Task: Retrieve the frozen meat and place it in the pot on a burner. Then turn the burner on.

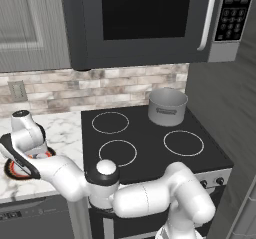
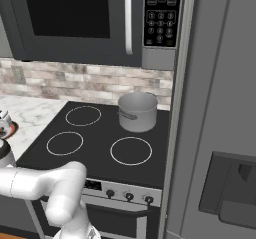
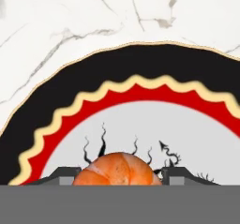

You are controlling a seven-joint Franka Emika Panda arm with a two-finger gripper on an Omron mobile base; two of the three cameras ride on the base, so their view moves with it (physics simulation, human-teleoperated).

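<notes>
While the arm reaches low over the marble counter (image 1: 60,128) left of the stove, the gripper (image 3: 121,174) sits over the plate with the frozen meat (image 3: 118,170) between its fingertips.

Seen from the hand view, the orange lump lies on the pale centre of the black-and-red rimmed plate (image 3: 70,82), and a dark fingertip (image 3: 63,175) stands on each side of it, spread and close beside it; whether they press on it cannot be told. From the left base view the white hand hangs above the plate's red edge (image 1: 15,172) at the counter's front. The grey pot (image 1: 167,106) stands on the back right burner of the black cooktop (image 1: 150,148), well apart from the plate, beneath the microwave (image 1: 145,18).
</notes>
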